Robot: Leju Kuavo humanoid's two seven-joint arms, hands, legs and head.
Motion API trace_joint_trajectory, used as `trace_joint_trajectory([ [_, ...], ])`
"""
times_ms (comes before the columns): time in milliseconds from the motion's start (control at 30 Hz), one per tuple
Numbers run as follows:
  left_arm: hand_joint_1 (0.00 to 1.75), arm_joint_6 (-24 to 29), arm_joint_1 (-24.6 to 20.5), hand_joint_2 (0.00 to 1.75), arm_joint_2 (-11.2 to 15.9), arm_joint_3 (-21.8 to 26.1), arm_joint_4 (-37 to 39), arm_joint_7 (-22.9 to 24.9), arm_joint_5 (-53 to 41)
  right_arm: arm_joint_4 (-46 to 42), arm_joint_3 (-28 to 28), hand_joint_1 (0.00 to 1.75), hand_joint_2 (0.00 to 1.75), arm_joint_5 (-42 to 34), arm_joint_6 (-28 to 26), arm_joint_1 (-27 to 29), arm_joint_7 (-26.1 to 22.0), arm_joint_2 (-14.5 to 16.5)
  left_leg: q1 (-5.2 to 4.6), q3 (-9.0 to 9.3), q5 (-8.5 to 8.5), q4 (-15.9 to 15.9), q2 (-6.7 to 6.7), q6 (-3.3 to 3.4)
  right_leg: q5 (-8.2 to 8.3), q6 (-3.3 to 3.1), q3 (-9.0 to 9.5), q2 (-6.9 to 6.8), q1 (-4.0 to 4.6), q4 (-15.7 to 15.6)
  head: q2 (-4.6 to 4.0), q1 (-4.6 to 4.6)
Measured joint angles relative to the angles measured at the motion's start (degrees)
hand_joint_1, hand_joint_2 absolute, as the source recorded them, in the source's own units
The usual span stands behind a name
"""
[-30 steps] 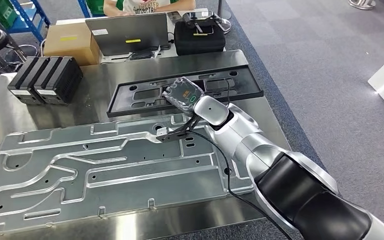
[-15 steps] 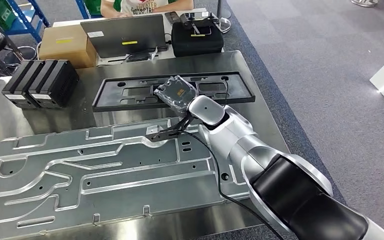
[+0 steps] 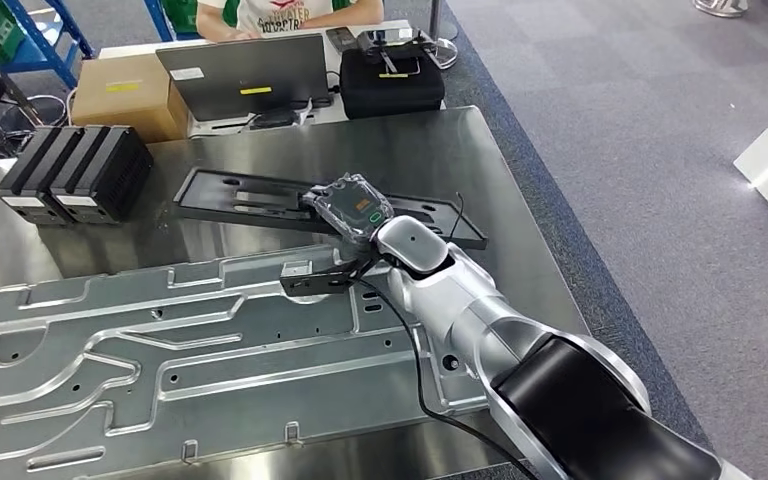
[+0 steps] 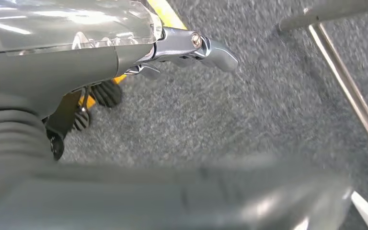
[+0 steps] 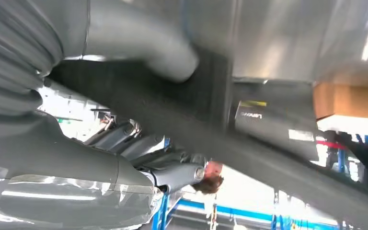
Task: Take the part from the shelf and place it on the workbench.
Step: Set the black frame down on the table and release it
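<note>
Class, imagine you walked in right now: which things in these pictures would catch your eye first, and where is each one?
First comes the silver right arm, reaching from the lower right across the steel workbench, its right hand gripping the long black part. Next is the big grooved aluminium plate covering the near half of the bench.

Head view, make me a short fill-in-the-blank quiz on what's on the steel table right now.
1. The right hand holds a long flat ___ plastic part.
2. The part is lifted at one end, so it is tilted, not ___.
3. Nearer the robot lies a large ___ plate with raised channels.
4. Past the table's far edge, beside a cardboard box, stands an open ___.

Missing words: black; flat; metal; laptop
</note>
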Motion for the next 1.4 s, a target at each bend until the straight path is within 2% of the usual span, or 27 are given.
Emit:
trace_joint_trajectory([
  [67, 0.0, 0.0, -0.1, 0.44, -0.2, -0.4, 0.0, 0.3, 0.0, 0.0, -0.2, 0.0, 0.0, 0.0, 0.0, 0.7, -0.3, 0.0, 0.33, 0.24, 0.26, -0.4, 0.09, 0.66, -1.72, 0.62, -0.97, -0.09, -0.05, 2.4, 0.0, 0.0],
  [100, 0.0, 0.0, -0.1, 0.0, -0.2, -0.6, 0.0, 0.4, 0.0, 0.1, -0.4, 0.0, 0.0, 0.0, 0.0, 1.0, -0.4, 0.0, 0.38, 0.32, 0.3, -0.5, 0.14, 0.91, -3.35, 0.92, -2.29, -0.15, -0.18, 5.3, 0.0, 0.0],
  [167, 0.0, 0.3, -0.2, 0.0, -0.2, -0.8, 0.0, 0.5, 0.0, 0.2, -0.7, 0.0, 0.0, -0.1, 0.0, 2.0, -0.5, 0.0, 0.37, 0.33, 0.25, -0.5, 0.16, 1.18, -6.72, 1.34, -6.04, -0.24, -0.5, 13.0, 0.0, 0.0],
  [200, 0.0, 0.5, -0.2, 0.0, -0.2, -0.9, 0.0, 0.5, 0.0, 0.3, -0.8, 0.0, 0.0, -0.2, 0.0, 2.5, -0.6, 0.0, 0.36, 0.34, 0.21, -0.5, 0.15, 1.19, -7.37, 1.47, -7.47, -0.3, -0.67, 15.7, 0.0, 0.0],
  [233, 0.0, 0.7, -0.2, 0.0, -0.3, -1.0, 0.0, 0.6, 0.0, 0.4, -0.8, 0.0, 0.0, -0.3, 0.0, 2.9, -0.6, -0.1, 0.37, 0.36, 0.15, -0.4, 0.13, 1.16, -6.96, 1.55, -8.0, -0.37, -0.83, 16.4, 0.0, 0.0],
  [267, 0.0, 0.8, -0.2, 0.0, -0.3, -1.1, 0.0, 0.6, 0.0, 0.4, -0.9, 0.0, 0.0, -0.4, 0.0, 3.2, -0.7, -0.1, 0.37, 0.4, 0.06, -0.4, 0.1, 1.07, -5.46, 1.55, -7.34, -0.43, -0.97, 14.7, 0.0, 0.0],
  [333, 0.0, 1.0, -0.2, 0.0, -0.4, -1.2, 0.0, 0.7, 0.0, 0.5, -1.0, 0.0, 0.0, -0.7, 0.0, 3.3, -0.9, -0.1, 0.29, 0.51, -0.23, -0.1, 0.02, 0.74, -1.49, 1.29, -3.67, -0.46, -1.03, 6.9, 0.0, 0.01],
  [400, 0.0, 1.2, -0.2, 0.0, -0.5, -1.3, 0.0, 0.8, 0.0, 0.4, -1.1, 0.0, 0.0, -0.8, 0.0, 3.3, -1.0, -0.1, 0.11, 0.55, -0.5, 0.1, -0.01, 0.43, 0.31, 1.0, -0.99, -0.42, -0.92, 1.4, 0.0, 0.0],
  [567, 0.0, 1.3, -0.2, 0.0, -0.5, -1.4, 0.0, 0.8, 0.0, 0.5, -1.1, 0.0, 0.0, -0.9, 0.0, 3.3, -1.0, -0.1, -0.06, 0.48, -0.63, 0.2, -0.05, 0.18, 0.18, 0.93, -0.51, -0.42, -0.76, 0.4, 0.0, 0.0],
  [600, 0.0, 1.4, -0.2, 0.0, -0.5, -1.5, 0.0, 0.9, 0.0, 0.5, -1.1, 0.0, 0.0, -0.9, 0.0, 3.4, -1.1, -0.1, -0.02, 0.55, -0.72, 0.1, -0.03, -0.16, 0.19, 0.64, -0.47, -0.4, -0.77, 0.2, 0.0, 0.0],
  [667, 0.0, 1.5, -0.2, 0.0, -0.5, -1.6, 0.0, 1.0, 0.0, 0.5, -1.2, 0.0, 0.0, -0.9, 0.0, 3.4, -1.3, -0.2, 0.22, -0.95, -3.2, 3.9, 0.04, -1.1, 0.27, -0.26, -0.11, -0.4, -0.88, -0.2, 0.0, 0.0],
  [733, 0.0, 1.6, -0.1, 0.0, -0.5, -1.7, 0.0, 1.0, 0.0, 0.5, -1.3, 0.0, 0.0, -0.9, 0.0, 3.5, -1.4, -0.2, 0.43, -4.51, -7.05, 11.8, 0.08, -1.83, 0.26, -0.94, 0.25, -0.42, -0.89, -0.6, 0.0, 0.0],
  [767, 0.0, 1.6, -0.1, 0.0, -0.5, -1.7, 0.0, 1.0, 0.0, 0.5, -1.3, 0.0, 0.0, -0.9, 0.0, 3.7, -1.4, -0.2, 0.46, -5.95, -7.81, 14.6, 0.08, -1.95, 0.21, -1.0, 0.27, -0.42, -0.84, -0.5, 0.0, 0.0],
  [800, 0.0, 1.6, -0.1, 0.0, -0.5, -1.7, 0.0, 1.0, 0.0, 0.5, -1.3, 0.0, 0.0, -0.9, 0.0, 3.8, -1.4, -0.2, 0.48, -6.64, -7.62, 15.8, 0.09, -2.04, 0.15, -1.01, 0.28, -0.4, -0.82, -0.4, 0.0, 0.0],
  [833, 0.0, 1.6, 0.0, 0.0, -0.5, -1.7, 0.0, 1.0, 0.0, 0.5, -1.3, 0.0, 0.0, -0.9, 0.0, 3.8, -1.4, -0.2, 0.52, -6.22, -6.3, 14.6, 0.09, -2.08, 0.07, -0.96, 0.31, -0.35, -0.84, -0.3, 0.0, 0.0],
  [900, 0.0, 1.6, -0.1, 0.0, -0.5, -1.7, 0.0, 1.0, 0.0, 0.5, -1.3, 0.0, 0.0, -0.9, 0.0, 3.9, -1.4, -0.2, 0.63, -3.16, -2.49, 7.7, 0.18, -2.0, -0.26, -0.64, 0.37, -0.26, -0.89, 0.1, 0.0, 0.0],
  [933, 0.0, 1.6, -0.1, 0.0, -0.5, -1.7, 0.0, 1.0, 0.0, 0.5, -1.3, 0.0, 0.0, -0.9, 0.0, 3.8, -1.4, -0.2, 0.56, -1.58, -1.2, 4.2, 0.2, -1.8, -0.43, -0.39, 0.32, -0.21, -0.8, 0.4, 0.0, 0.01],
  [1000, 0.0, 1.6, -0.2, 0.0, -0.5, -1.7, 0.0, 1.0, 0.0, 0.5, -1.3, 0.0, 0.0, -0.9, -0.1, 3.8, -1.5, -0.2, 0.37, -0.2, -0.61, 1.1, 0.17, -1.21, -0.53, 0.14, 0.17, -0.16, -0.59, 0.6, 0.0, 0.01],
  [1067, 0.0, 1.6, -0.2, 0.0, -0.6, -1.7, 0.0, 1.0, 0.0, 0.5, -1.3, 0.0, 0.0, -0.9, -0.3, 3.8, -1.6, -0.2, 0.27, -0.19, -0.51, 0.9, 0.07, -0.48, -0.49, 0.68, 0.13, -0.17, -0.54, 0.5, 0.0, 0.0],
  [1133, 0.0, 1.6, -0.2, 0.0, -0.6, -1.7, 0.0, 0.9, 0.1, 0.4, -1.3, 0.0, 0.0, -1.0, -1.2, 3.8, -2.0, -0.2, 0.37, -0.11, -0.27, 0.7, 0.09, 0.28, -1.64, 1.28, -0.41, -0.28, -0.71, 1.9, 0.0, 0.0],
  [1167, 0.0, 1.6, -0.2, 0.0, -0.7, -1.7, 0.0, 0.8, 0.1, 0.3, -1.3, 0.0, 0.0, -1.3, -2.0, 3.8, -2.3, -0.2, 0.43, -0.07, -0.18, 0.6, 0.12, 0.61, -3.05, 1.55, -1.38, -0.34, -0.8, 4.2, 0.0, 0.0],
  [1233, 0.0, 1.6, -0.2, 0.0, -0.7, -1.7, 0.0, 0.6, 0.1, 0.3, -1.5, 0.0, 0.0, -2.3, -4.4, 3.8, -3.2, -0.2, 0.4, -0.07, -0.18, 0.6, 0.16, 1.01, -6.71, 1.9, -4.68, -0.44, -0.89, 11.5, 0.0, 0.0],
  [1267, 0.0, 1.6, -0.1, 0.0, -0.7, -1.7, 0.0, 0.5, 0.1, 0.2, -1.7, 0.0, 0.0, -3.2, -6.1, 3.8, -3.9, -0.2, 0.37, -0.08, -0.2, 0.6, 0.16, 1.07, -7.93, 1.98, -6.34, -0.45, -0.91, 14.9, 0.0, 0.0],
  [1300, 0.0, 1.6, -0.1, 0.0, -0.7, -1.7, 0.0, 0.4, 0.1, -0.1, -2.1, 0.0, 0.0, -4.2, -8.2, 3.9, -4.8, -0.2, 0.36, -0.07, -0.21, 0.6, 0.14, 1.1, -8.24, 2.0, -7.36, -0.45, -0.92, 16.9, 0.0, 0.0],
  [1333, 0.0, 1.6, 0.0, 0.0, -0.7, -1.7, 0.0, 0.3, 0.1, -0.8, -2.6, 0.0, 0.0, -5.3, -10.5, 4.0, -5.9, -0.2, 0.34, -0.04, -0.23, 0.6, 0.11, 1.09, -7.39, 1.91, -7.3, -0.45, -0.91, 16.6, 0.0, 0.0],
  [1367, 0.0, 1.6, 0.0, 0.0, -0.8, -1.7, 0.0, 0.2, 0.1, -2.1, -3.4, 0.0, 0.0, -6.1, -12.6, 4.1, -6.9, -0.2, 0.32, 0.01, -0.26, 0.6, 0.07, 1.06, -5.66, 1.71, -6.21, -0.45, -0.89, 14.2, 0.0, 0.0],
  [1400, 0.0, 1.6, 0.1, 0.0, -0.8, -1.7, 0.0, 0.1, 0.1, -4.1, -4.3, 0.0, 0.0, -6.5, -14.1, 4.3, -7.8, -0.3, 0.29, 0.05, -0.29, 0.6, 0.04, 1.01, -3.45, 1.37, -4.31, -0.43, -0.81, 10.1, 0.0, 0.0],
])
